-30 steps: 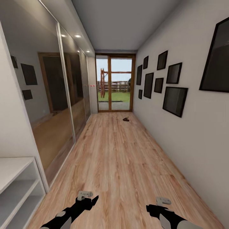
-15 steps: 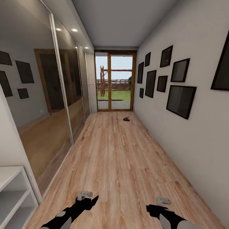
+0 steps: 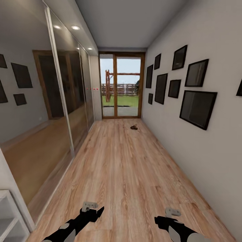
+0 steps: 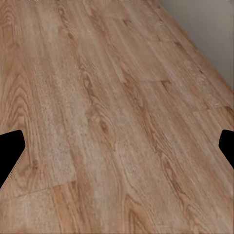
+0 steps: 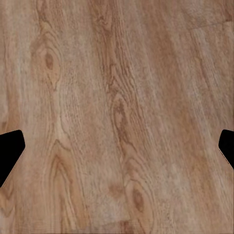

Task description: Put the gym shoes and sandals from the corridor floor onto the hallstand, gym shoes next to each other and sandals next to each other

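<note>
- The left pincer (image 3: pixel 90 208) hangs low at the near left of the head view, over the corridor floor (image 3: pixel 124 168). Its wrist view has the two dark fingertips (image 4: pixel 10 151) at opposite edges with bare planks between them. The pincer is spread wide, and it holds and touches nothing.
- The right pincer (image 3: pixel 169 215) hangs low at the near right, also above the floor. In its wrist view the fingertips (image 5: pixel 9 153) likewise sit far apart over wood grain. It too is wide open and grips nothing.
- Far down the corridor, a small dark shape (image 3: pixel 134 127) lies on the floor near the right wall, just before the glass door (image 3: pixel 121 87). It is too small to tell whether it is a sandal or a shoe.
- A corner of the white shoe rack (image 3: pixel 8 215) shows at the near left edge, with open shelves.
- Mirrored sliding panels (image 3: pixel 50 101) run along the left wall.
- Dark picture frames (image 3: pixel 198 107) hang on the right wall.
- Through the door, grass and a wooden fence are visible.
</note>
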